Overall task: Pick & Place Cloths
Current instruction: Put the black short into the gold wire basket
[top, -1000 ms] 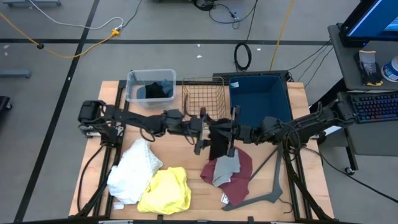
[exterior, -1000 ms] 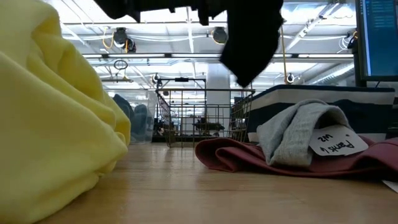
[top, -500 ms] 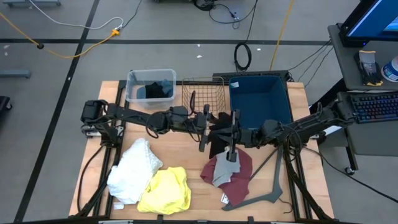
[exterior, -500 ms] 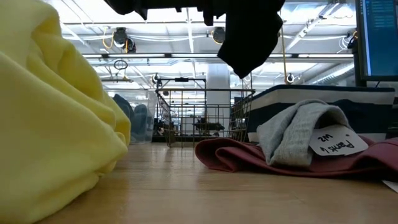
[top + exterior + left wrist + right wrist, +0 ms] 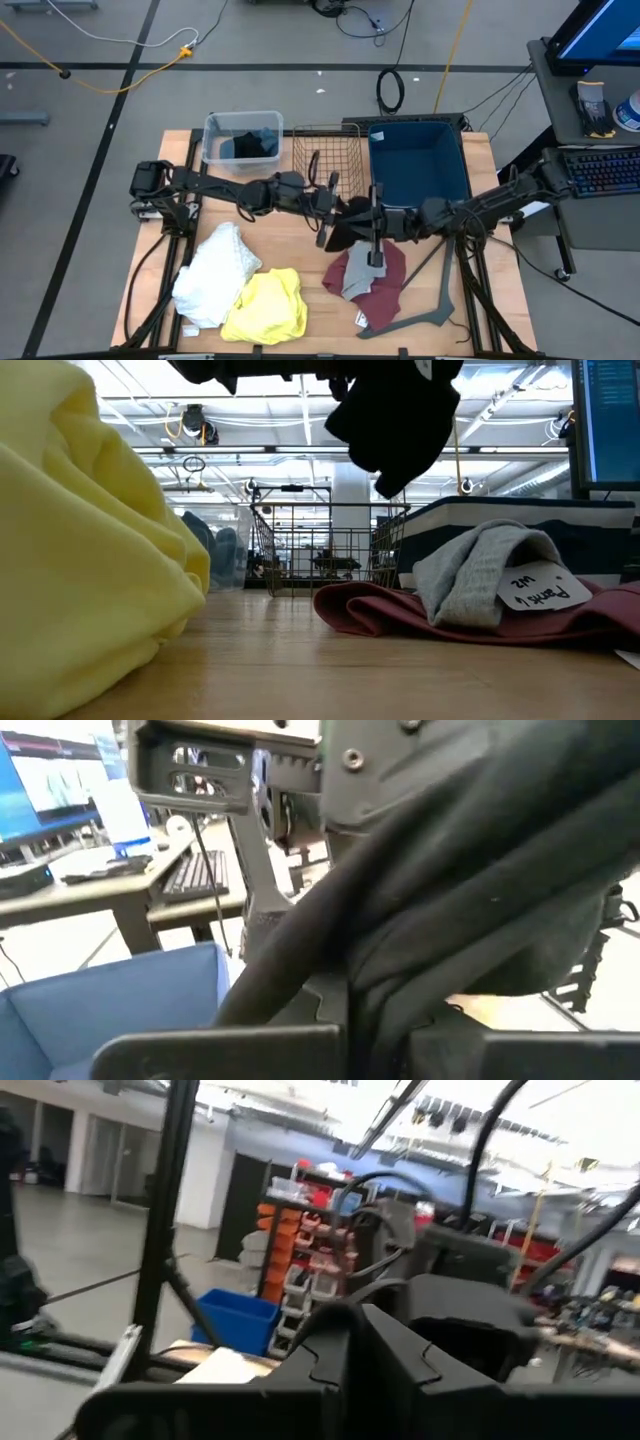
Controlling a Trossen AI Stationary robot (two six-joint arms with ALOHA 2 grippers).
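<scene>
Above the desk (image 5: 290, 250), both the left end effector (image 5: 335, 207) and right end effector (image 5: 366, 222) gripped the black cloth (image 5: 350, 222).

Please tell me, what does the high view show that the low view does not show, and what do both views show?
Only the high view: the white cloth, the clear bin with dark cloths inside, the hanger, and both arms meeting mid-table, the left gripper and right gripper at the black cloth.
Only the low view: the room ceiling lights and a paper tag on the grey cloth.
Both: black cloth lifted off the table, yellow cloth, maroon cloth, wire basket, blue bin.
</scene>
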